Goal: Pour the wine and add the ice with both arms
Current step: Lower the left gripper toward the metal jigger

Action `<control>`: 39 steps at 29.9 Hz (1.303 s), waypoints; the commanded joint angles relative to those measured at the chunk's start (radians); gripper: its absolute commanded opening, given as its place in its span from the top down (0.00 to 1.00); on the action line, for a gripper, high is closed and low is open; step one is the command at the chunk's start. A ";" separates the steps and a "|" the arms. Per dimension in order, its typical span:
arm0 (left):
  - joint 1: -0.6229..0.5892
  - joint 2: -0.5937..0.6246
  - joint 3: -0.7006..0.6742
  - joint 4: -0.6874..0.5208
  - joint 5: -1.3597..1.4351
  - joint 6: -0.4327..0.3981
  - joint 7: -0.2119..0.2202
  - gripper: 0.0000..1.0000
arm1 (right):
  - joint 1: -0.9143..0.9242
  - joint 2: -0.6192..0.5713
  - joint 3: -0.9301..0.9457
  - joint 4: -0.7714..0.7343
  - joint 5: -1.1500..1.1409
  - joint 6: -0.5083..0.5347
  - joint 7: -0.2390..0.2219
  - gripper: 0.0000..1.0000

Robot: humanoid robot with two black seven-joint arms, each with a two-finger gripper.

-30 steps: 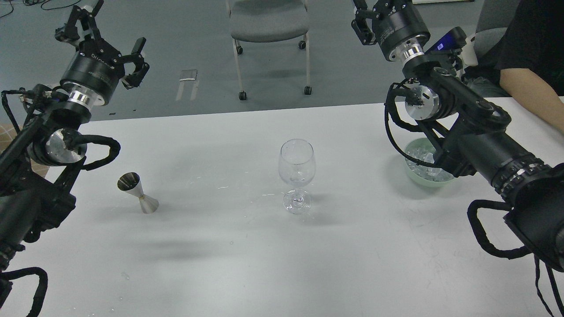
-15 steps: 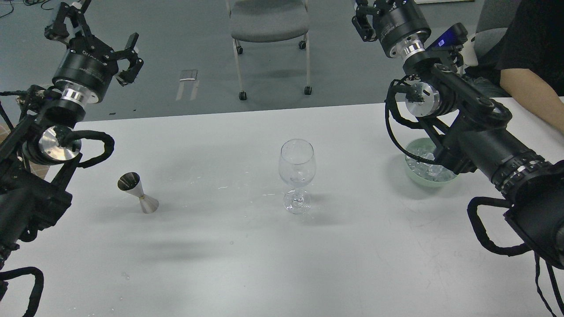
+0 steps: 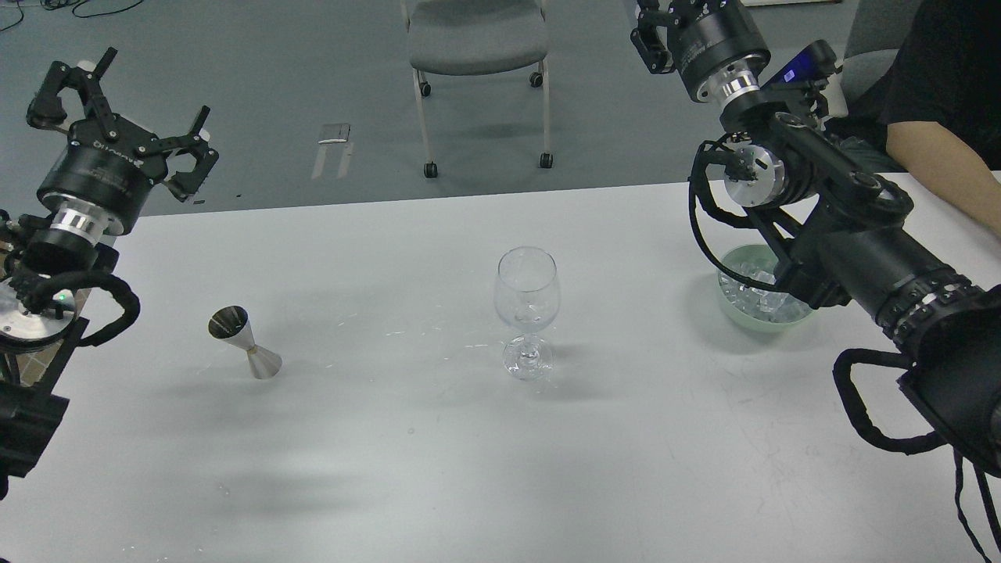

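A clear wine glass [image 3: 527, 311] stands upright at the table's middle; a small glassy shape shows in its bowl. A steel jigger [image 3: 245, 342] stands to its left. A pale green bowl [image 3: 731, 313] with clear ice cubes [image 3: 749, 292] sits at the right, partly hidden by my right arm. My left gripper [image 3: 125, 109] is open and empty, high beyond the table's far left edge. My right gripper [image 3: 672, 19] is at the top edge, cut off by the frame; its fingers cannot be told apart.
A grey wheeled chair [image 3: 477, 47] stands beyond the white table [image 3: 438, 453]. A seated person's bare arm [image 3: 934, 176] rests on the table's far right corner. A device is mounted on my right arm's wrist.
My left arm has swung left and lower, away from the table. My right gripper has risen slightly toward the top edge. The glass, jigger and bowl have not moved.
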 commanded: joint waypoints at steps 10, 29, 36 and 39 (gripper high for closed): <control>0.477 -0.095 -0.384 -0.402 -0.147 0.223 0.050 0.01 | -0.007 0.003 -0.001 0.000 0.002 0.000 0.000 0.00; 0.856 -0.319 -0.490 -0.566 -0.187 0.206 0.163 0.01 | -0.014 0.000 -0.001 0.000 0.002 0.002 0.000 0.00; 0.949 -0.357 -0.417 -0.562 -0.177 0.080 0.202 0.01 | -0.013 0.003 0.000 0.000 0.003 0.002 -0.004 0.00; 0.942 -0.360 -0.401 -0.537 -0.155 0.082 0.197 0.01 | -0.013 0.003 -0.001 0.000 0.003 0.003 -0.004 0.00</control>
